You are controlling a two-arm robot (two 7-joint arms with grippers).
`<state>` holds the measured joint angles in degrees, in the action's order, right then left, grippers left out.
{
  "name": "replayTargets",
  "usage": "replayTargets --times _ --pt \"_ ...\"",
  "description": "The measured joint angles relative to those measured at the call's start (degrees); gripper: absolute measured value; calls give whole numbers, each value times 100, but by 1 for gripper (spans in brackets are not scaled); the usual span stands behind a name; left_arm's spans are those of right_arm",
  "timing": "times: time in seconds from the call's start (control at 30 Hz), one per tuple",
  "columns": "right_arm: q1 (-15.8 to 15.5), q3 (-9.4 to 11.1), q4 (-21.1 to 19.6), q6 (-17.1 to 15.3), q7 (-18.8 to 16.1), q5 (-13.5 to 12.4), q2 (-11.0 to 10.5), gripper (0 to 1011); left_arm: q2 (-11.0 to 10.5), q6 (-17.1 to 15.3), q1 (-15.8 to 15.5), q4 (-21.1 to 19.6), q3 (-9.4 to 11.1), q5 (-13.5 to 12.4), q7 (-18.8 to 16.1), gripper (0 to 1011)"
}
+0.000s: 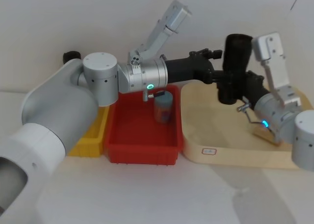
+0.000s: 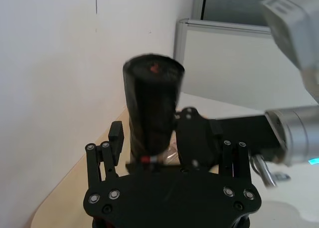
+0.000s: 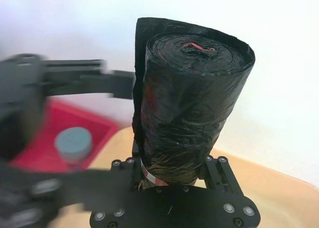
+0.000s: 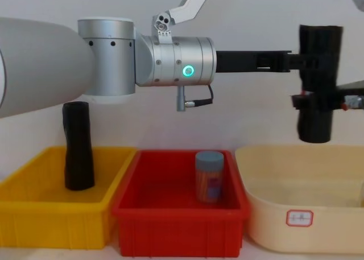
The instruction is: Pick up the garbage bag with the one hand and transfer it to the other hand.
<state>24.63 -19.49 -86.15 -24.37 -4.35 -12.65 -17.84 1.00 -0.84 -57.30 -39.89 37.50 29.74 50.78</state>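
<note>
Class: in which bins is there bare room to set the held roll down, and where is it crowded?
The beige tray is bare under the garbage bag. The red bin is free around its jar. The yellow bin is free beside its black roll. Both grippers crowd the bag.

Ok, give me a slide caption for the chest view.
Garbage bag held upright in mid-air above the beige tray, gripped by only the right end effector during handover.
</note>
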Motion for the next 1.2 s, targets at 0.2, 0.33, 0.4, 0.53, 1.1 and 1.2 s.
replayTargets --times 0.2,0.33,0.4,0.53,1.1,1.2 --pt "170 217 174 -195 100 -48 6 572 0 0 0 0 0 0 0 1001" --pt "290 355 298 -331 153 -80 9 680 0 0 0 0 0 0 0 1001" --pt "334 403 342 -383 173 -92 10 732 0 0 0 0 0 0 0 1001" --pt "382 460 390 -434 196 -106 11 848 0 -1 0 0 0 0 0 1001" --pt "515 606 529 -585 252 -140 13 1001 0 -1 0 0 0 0 0 1001" --pt "522 615 538 -594 256 -142 13 1001 0 0 0 0 0 0 0 1001"
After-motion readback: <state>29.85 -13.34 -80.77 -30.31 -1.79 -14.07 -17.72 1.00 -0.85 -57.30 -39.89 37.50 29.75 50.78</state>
